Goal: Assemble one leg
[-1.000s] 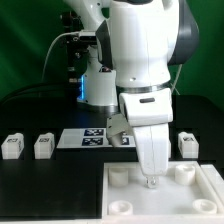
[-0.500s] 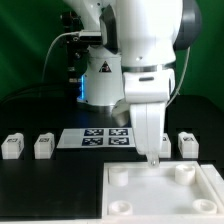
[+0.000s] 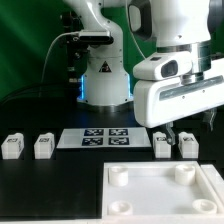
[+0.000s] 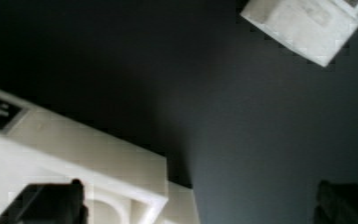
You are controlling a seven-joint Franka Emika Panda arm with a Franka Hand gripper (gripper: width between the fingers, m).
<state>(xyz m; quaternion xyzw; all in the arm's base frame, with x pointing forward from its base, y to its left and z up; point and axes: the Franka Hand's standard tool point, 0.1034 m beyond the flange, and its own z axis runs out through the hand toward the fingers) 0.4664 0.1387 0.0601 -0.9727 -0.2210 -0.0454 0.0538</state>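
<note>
My fingers (image 4: 51,202) are spread and empty; the nearest leg (image 3: 187,143) sits off to one side of them on the bench (image 3: 60,185).

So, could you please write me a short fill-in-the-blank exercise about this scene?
1. ___ legs stand on the table, two at each side of the marker board.
2. The gripper is ___, holding nothing.
3. No leg is fitted into the tabletop; its visible sockets are all ___.
Missing words: four; open; empty.
</note>
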